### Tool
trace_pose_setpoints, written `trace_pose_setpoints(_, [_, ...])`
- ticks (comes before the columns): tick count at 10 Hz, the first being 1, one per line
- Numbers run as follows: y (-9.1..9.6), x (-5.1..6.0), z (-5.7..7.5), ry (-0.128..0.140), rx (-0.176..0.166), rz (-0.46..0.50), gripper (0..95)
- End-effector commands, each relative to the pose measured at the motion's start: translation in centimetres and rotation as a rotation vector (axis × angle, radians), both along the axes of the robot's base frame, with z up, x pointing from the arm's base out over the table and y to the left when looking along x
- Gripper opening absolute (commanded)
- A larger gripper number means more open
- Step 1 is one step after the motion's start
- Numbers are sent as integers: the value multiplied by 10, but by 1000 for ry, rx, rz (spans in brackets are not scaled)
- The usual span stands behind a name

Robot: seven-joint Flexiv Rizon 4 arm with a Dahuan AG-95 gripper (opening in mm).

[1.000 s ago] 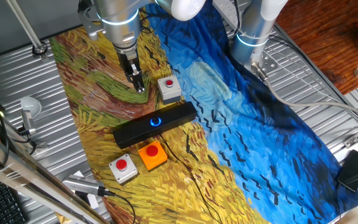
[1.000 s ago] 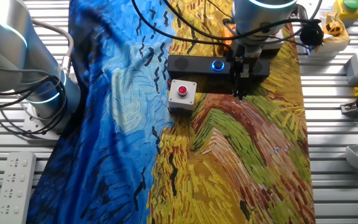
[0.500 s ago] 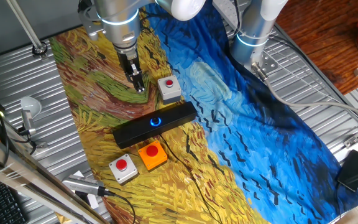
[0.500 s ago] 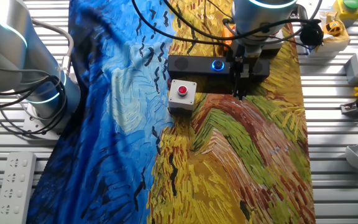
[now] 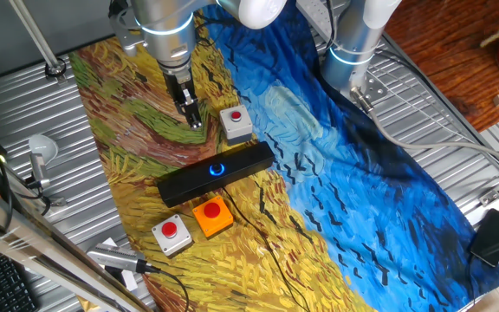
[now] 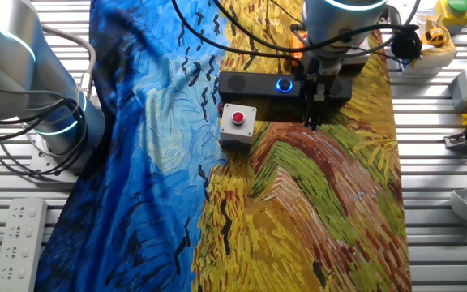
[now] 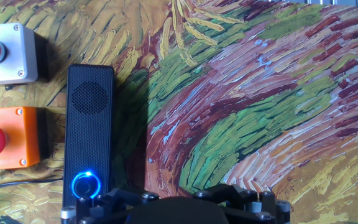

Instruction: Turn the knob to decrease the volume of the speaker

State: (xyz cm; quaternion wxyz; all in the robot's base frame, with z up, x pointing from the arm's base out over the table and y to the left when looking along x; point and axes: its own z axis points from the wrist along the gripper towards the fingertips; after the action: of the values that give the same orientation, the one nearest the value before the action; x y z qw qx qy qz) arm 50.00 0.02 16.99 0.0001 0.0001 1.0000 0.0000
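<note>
The speaker [image 5: 215,173] is a long black bar lying on the painted cloth, with the knob [image 5: 217,169] glowing blue at its middle. My gripper [image 5: 193,117] hangs above the cloth, apart from the speaker, on its far side in this view. Its fingers are wide open and hold nothing. In the other fixed view the gripper [image 6: 310,113] stands just right of the knob [image 6: 284,84], in front of the speaker [image 6: 250,83]. In the hand view the speaker [image 7: 90,124] runs down the left side, the knob [image 7: 86,185] near the bottom; my fingertips are hidden.
A grey red-button box [image 5: 236,123] stands beside the speaker near the gripper. An orange button box [image 5: 212,216] and another grey one [image 5: 171,234] sit on the speaker's other side. A second arm's base [image 5: 353,52] stands at the cloth's edge. Cables cross the cloth.
</note>
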Motion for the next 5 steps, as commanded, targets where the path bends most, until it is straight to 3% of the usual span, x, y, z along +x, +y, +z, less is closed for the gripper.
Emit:
trace_pose_setpoints(1, [0, 0, 0, -47, 32, 99, 0])
trace_pose_setpoints(5, [0, 0, 0, -45, 29, 113, 0])
